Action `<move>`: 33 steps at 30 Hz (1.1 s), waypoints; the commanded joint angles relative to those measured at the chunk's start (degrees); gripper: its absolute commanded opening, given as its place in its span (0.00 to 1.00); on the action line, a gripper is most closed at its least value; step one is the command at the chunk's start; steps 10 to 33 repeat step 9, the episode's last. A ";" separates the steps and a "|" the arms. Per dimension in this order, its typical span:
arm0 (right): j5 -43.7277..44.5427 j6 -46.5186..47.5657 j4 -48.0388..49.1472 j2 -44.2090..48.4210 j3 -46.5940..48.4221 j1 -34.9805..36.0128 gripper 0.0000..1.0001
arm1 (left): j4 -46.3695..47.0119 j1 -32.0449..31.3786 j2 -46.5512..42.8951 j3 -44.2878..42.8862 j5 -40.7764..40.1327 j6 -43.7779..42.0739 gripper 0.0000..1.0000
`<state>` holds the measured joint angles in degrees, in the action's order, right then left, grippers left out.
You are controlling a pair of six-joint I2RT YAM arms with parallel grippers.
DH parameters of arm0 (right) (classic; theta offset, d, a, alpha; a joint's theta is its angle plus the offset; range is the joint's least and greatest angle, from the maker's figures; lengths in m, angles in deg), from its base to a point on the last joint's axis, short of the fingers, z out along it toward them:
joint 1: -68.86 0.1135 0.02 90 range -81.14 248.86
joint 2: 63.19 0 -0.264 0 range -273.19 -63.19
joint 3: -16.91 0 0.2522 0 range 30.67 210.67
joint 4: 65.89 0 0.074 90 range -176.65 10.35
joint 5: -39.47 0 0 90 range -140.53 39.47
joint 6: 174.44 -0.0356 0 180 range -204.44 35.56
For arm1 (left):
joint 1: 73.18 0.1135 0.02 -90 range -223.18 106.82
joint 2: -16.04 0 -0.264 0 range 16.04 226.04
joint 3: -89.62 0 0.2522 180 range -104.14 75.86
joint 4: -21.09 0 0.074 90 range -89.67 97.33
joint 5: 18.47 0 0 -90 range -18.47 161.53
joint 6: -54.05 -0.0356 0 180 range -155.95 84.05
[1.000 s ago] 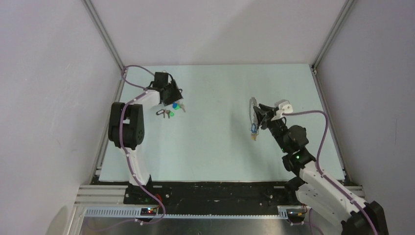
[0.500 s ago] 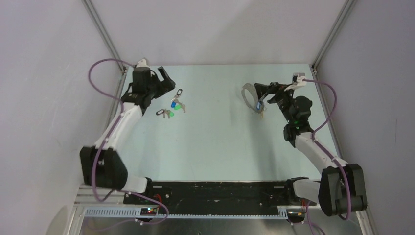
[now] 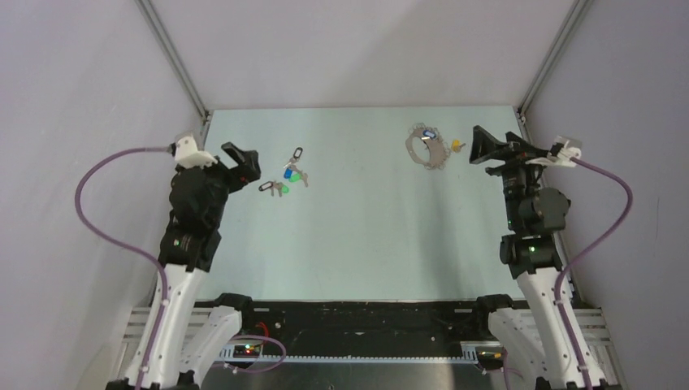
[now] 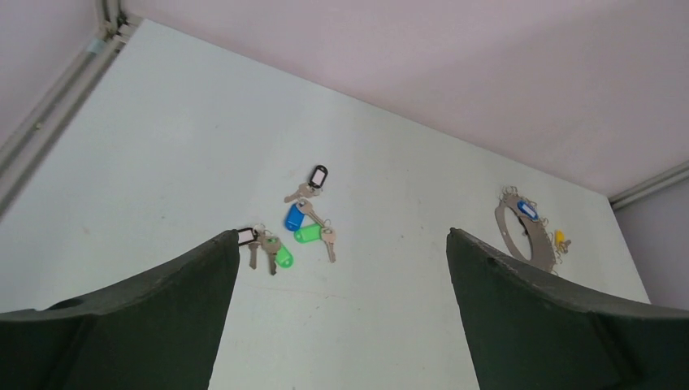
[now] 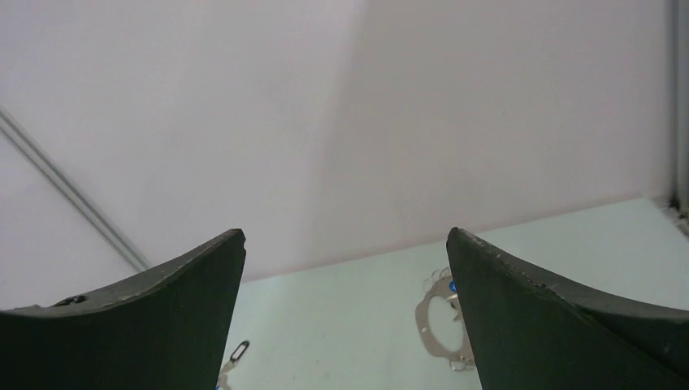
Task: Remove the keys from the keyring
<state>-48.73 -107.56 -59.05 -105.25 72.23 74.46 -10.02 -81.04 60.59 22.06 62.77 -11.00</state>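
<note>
Silvery wire keyring [image 3: 426,148]: flat, far right; probably light, springy, slippery, so pinch bare rim between keys [image 3: 439,159].
Loose keys [image 3: 288,175]: far left, near left gripper [image 3: 243,162].
Left gripper, right gripper [image 3: 477,147]: jaws spread, empty.

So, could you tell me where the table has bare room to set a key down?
The pale green table is bare across its near half and in the middle between the loose coloured-tag keys and the silvery wire keyring. It is crowded far-left around those keys and far-right around the ring and the yellow-tagged key.
</note>
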 commanded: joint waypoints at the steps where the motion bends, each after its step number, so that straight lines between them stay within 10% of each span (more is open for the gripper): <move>1: 5.48 4.94 -5.93 4.75 2.27 -0.13 1.00 | 3.25 0.07 -6.34 3.81 -3.04 -2.92 1.00; 33: 5.54 3.93 -10.11 7.26 2.30 -0.11 1.00 | 4.92 -0.05 -12.27 5.79 -2.58 -3.74 1.00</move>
